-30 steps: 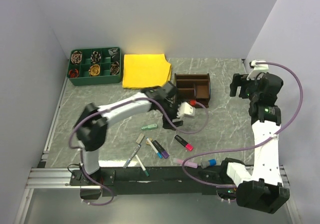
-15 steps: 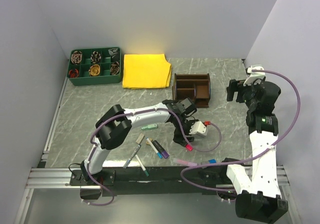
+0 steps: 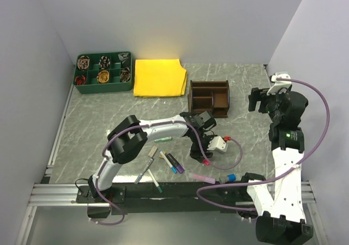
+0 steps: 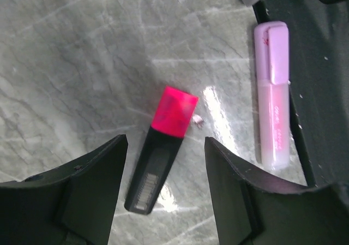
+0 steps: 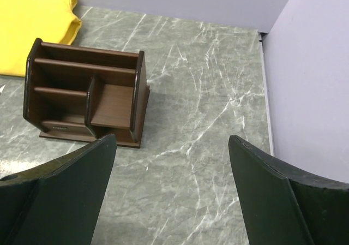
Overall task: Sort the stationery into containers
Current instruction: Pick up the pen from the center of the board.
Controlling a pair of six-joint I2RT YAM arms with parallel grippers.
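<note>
A black marker with a pink cap [image 4: 163, 147] lies on the marble table, its body between the fingers of my left gripper [image 4: 165, 163], which is open just above it. From above, this gripper [image 3: 197, 151] is near the table's front middle, with the pink cap [image 3: 205, 161] poking out. A pale pink highlighter [image 4: 272, 103] lies to the right, at the front edge [image 3: 203, 177]. Several more markers [image 3: 170, 162] lie to the left. The brown wooden organiser [image 3: 209, 97] stands behind, also in the right wrist view [image 5: 87, 95]. My right gripper [image 3: 262, 99] is open, empty and raised at the right [image 5: 172, 163].
A yellow cloth [image 3: 158, 77] lies at the back, left of the organiser. A green tray [image 3: 103, 73] with coiled items stands at the back left. A blue-capped marker [image 3: 230, 177] lies by the front rail. Walls close in on the left and the right.
My left gripper has moved from beside the organiser forward and down onto the pink-capped marker. The right arm has shifted only slightly.
</note>
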